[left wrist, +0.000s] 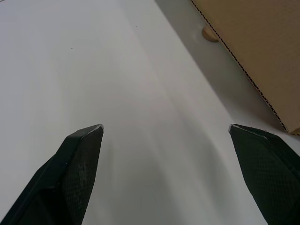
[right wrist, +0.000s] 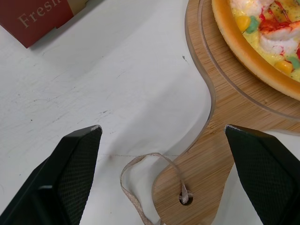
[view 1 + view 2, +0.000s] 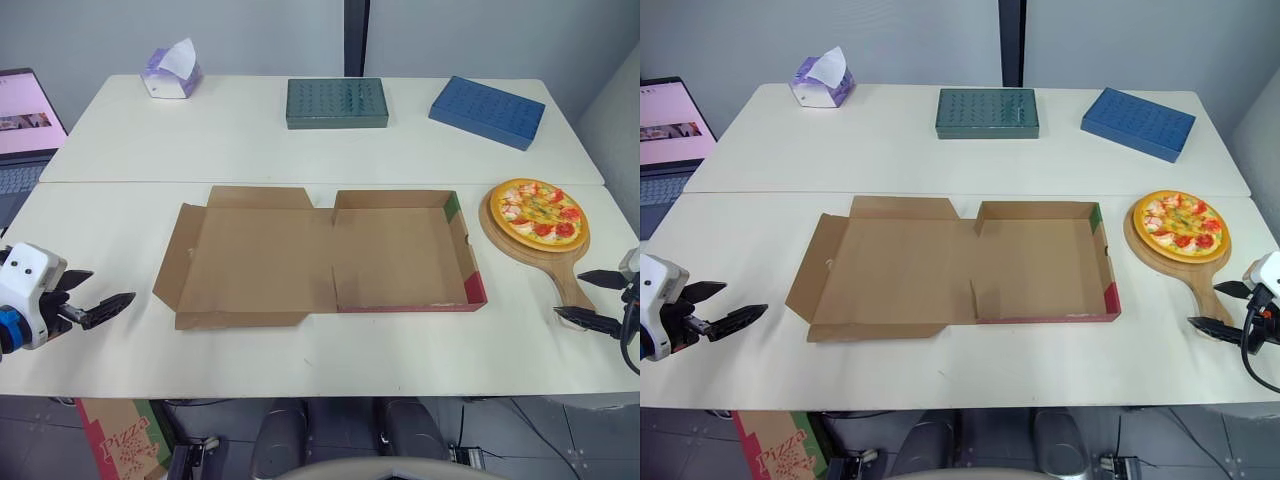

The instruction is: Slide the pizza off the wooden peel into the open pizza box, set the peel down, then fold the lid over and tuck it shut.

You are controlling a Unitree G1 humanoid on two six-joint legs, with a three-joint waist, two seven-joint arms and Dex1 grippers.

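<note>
The pizza (image 3: 539,212) lies on the wooden peel (image 3: 566,272), which rests on the surface (image 3: 300,350) just right of the open pizza box (image 3: 400,250). The box's lid (image 3: 260,260) is spread flat to the left. The right end effector (image 3: 570,294) is released, with its fingers wide apart at the end of the peel's handle and not gripping it. The left end effector (image 3: 108,287), also released, is over the bare surface to the left of the lid.

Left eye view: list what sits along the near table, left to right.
left gripper → open pizza box → wooden peel carrying the pizza → right gripper
</note>
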